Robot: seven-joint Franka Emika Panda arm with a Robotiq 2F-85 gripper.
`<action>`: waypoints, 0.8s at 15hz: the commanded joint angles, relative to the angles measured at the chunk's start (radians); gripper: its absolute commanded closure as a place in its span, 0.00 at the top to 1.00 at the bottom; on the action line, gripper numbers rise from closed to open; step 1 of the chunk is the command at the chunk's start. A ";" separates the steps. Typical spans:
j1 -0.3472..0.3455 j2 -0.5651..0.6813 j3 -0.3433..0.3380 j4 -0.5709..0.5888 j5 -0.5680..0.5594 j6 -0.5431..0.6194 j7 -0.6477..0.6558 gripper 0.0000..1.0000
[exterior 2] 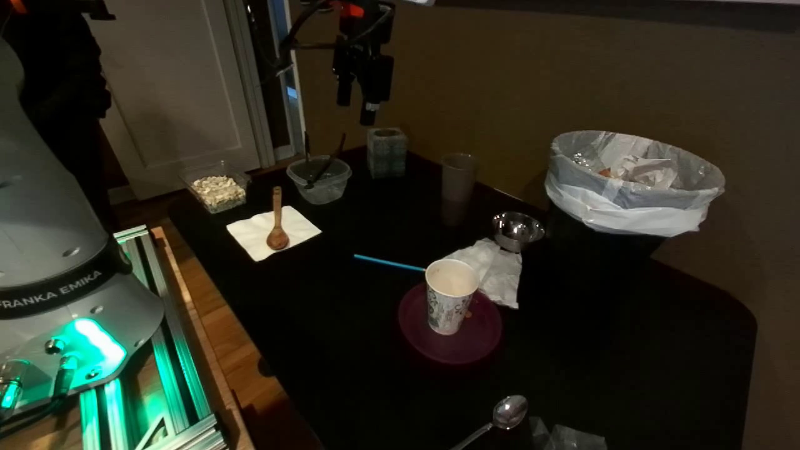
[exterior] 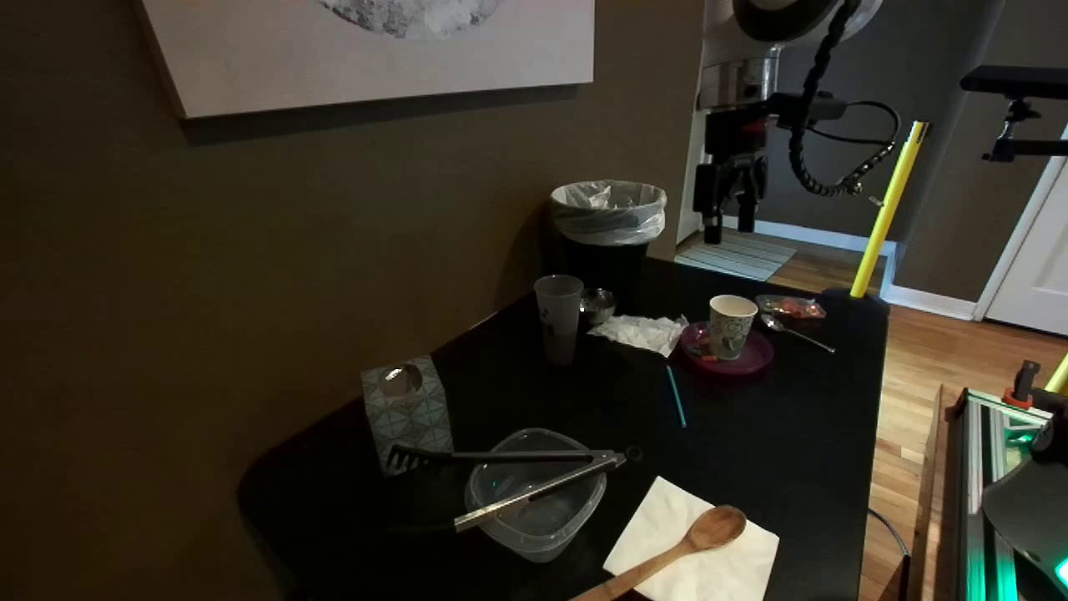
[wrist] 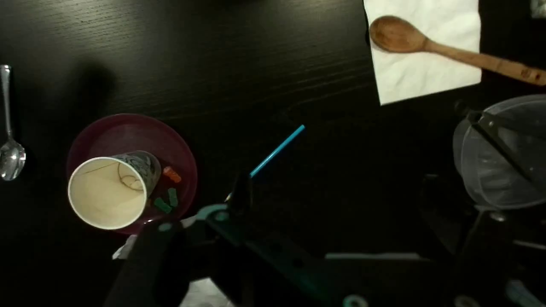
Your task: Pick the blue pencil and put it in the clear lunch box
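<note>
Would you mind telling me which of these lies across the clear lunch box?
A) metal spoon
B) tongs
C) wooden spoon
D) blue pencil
B: in an exterior view the tongs span the clear lunch box, both ends reaching past its rim.

Pencil point(wrist: 277, 151) (blue) outside lunch box point(exterior: 557, 526)

– How is the room lit?
– Dimly; a canvas point(exterior: 384, 63) is hung on the brown wall point(exterior: 250, 250).
– What is seen past the desk point(exterior: 793, 426)?
– Wooden floor point(exterior: 922, 359), partly covered by a striped rug point(exterior: 741, 253).
</note>
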State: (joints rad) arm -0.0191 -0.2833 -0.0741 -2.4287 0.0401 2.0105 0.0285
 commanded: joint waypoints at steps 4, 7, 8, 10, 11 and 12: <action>-0.085 -0.010 0.052 -0.207 -0.087 0.431 0.265 1.00; -0.063 -0.002 0.024 -0.163 -0.031 0.360 0.169 1.00; -0.062 -0.002 0.024 -0.158 -0.031 0.359 0.168 1.00; -0.062 -0.002 0.024 -0.152 -0.031 0.359 0.167 1.00; -0.062 0.018 0.030 -0.154 -0.011 0.389 0.211 1.00; -0.068 0.042 0.046 -0.183 -0.016 0.462 0.277 1.00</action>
State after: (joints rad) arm -0.0734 -0.2840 -0.0572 -2.5803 0.0115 2.3737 0.2087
